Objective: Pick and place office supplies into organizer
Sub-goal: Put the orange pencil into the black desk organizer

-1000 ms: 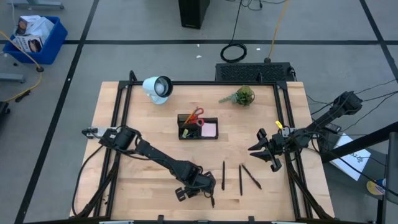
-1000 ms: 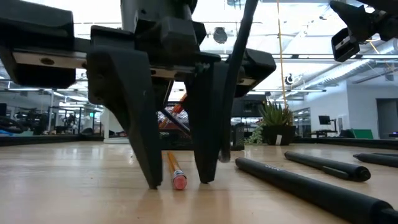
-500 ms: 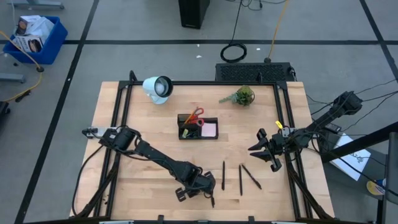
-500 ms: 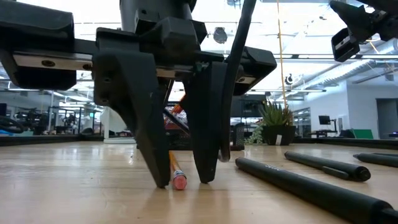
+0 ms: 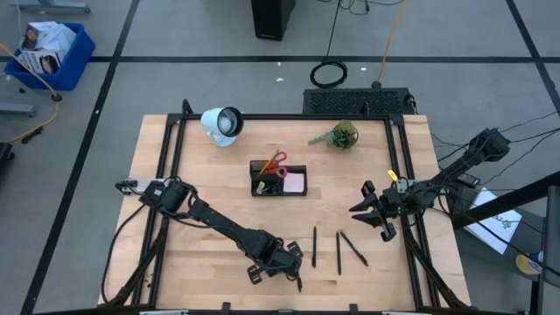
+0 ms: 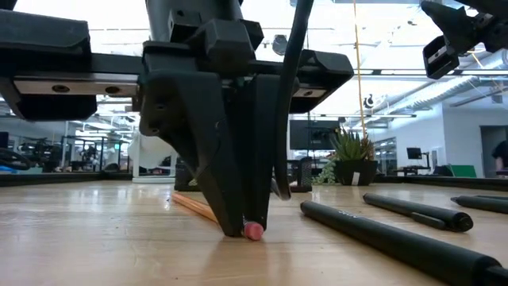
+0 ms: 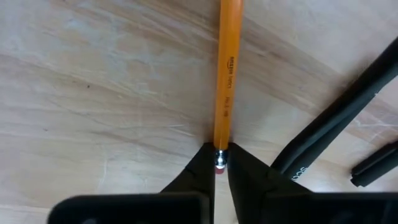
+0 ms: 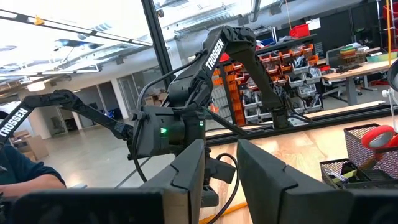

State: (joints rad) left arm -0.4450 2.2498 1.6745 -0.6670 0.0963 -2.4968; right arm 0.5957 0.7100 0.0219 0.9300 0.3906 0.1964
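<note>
My left gripper (image 6: 242,229) stands at the table's near edge (image 5: 276,262), fingers pointing down and shut on a thin orange pencil (image 7: 225,74) that lies flat on the wood. A black pen (image 7: 329,127) lies just beside it. Three black pens (image 5: 338,252) lie to its right in the high view. The black organizer (image 5: 262,179) sits at the table's middle and holds red-handled scissors (image 5: 276,162) and a pink sticky-note pad (image 5: 295,182). My right gripper (image 8: 221,168) hovers open above the table's right side (image 5: 372,214). My left gripper pinches the pencil between its two fingertips (image 7: 202,163) at the eraser end (image 7: 220,155), just by the pink eraser (image 6: 253,231). The fingers come from above, pointing down, and lie across the pencil. The pencil rests flat on the table, its shaft running away from the fingers.
A white round lamp (image 5: 222,123) and a small green plant (image 5: 341,135) stand along the far edge, with a black mesh panel (image 5: 359,101) behind the table. Bare wood lies between the organizer and the pens. A person's sleeve (image 8: 25,174) shows beyond the table.
My left gripper's fingers have shut, from standing on either side of the pencil's eraser end to pinching it. The eraser end has slid slightly toward the table's right, and the pencil has swung about on the wood. The right arm has kept still.
</note>
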